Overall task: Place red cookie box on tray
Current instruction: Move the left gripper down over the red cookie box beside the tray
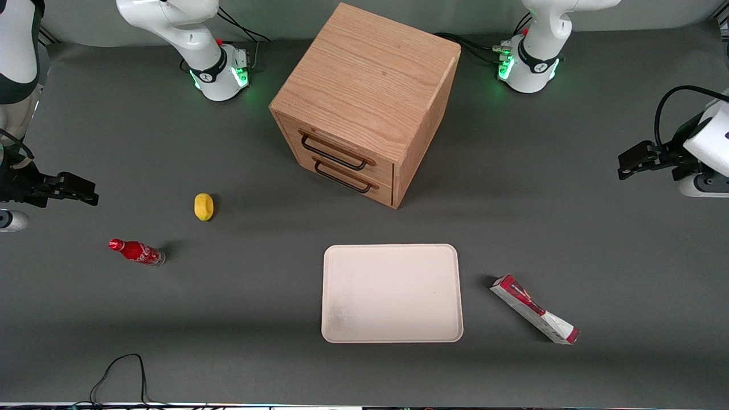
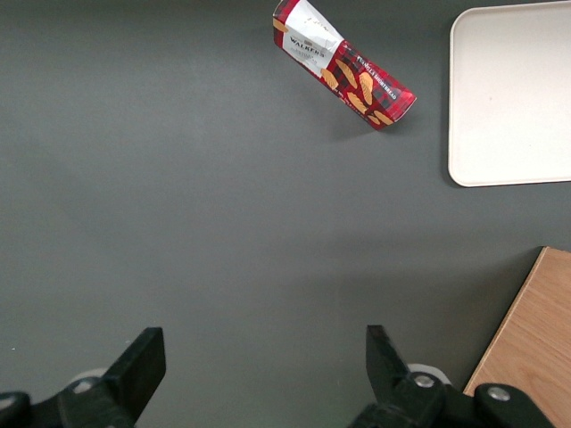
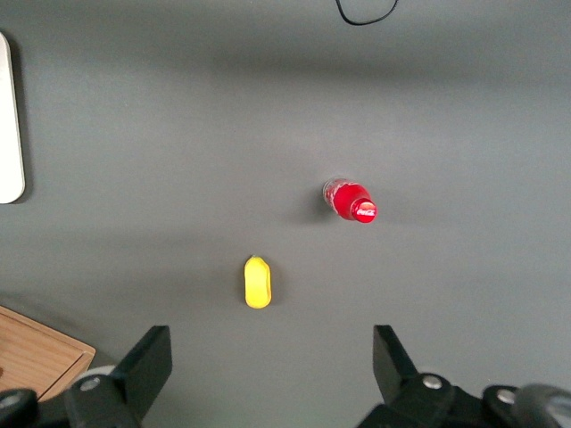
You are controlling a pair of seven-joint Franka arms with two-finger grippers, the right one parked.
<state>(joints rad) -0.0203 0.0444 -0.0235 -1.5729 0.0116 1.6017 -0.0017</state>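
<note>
The long, slim red-and-white cardboard cookie box point(image 1: 534, 308) lying askew on the grey tabletop point(image 1: 569, 228) just beside the cream tray point(image 1: 392, 336) looks light, stiff yet crushable, best pinched across mid-length by the empty, spread hand point(image 2: 265, 370).

Gripper point(image 2: 263, 366), fingers spread, hangs over bare table point(image 1: 569, 216). Red cookie box point(image 1: 534, 308) lies apart from tray point(image 1: 392, 250); wooden cabinet point(image 1: 364, 102) stands at the tray's 12 o'clock.
</note>
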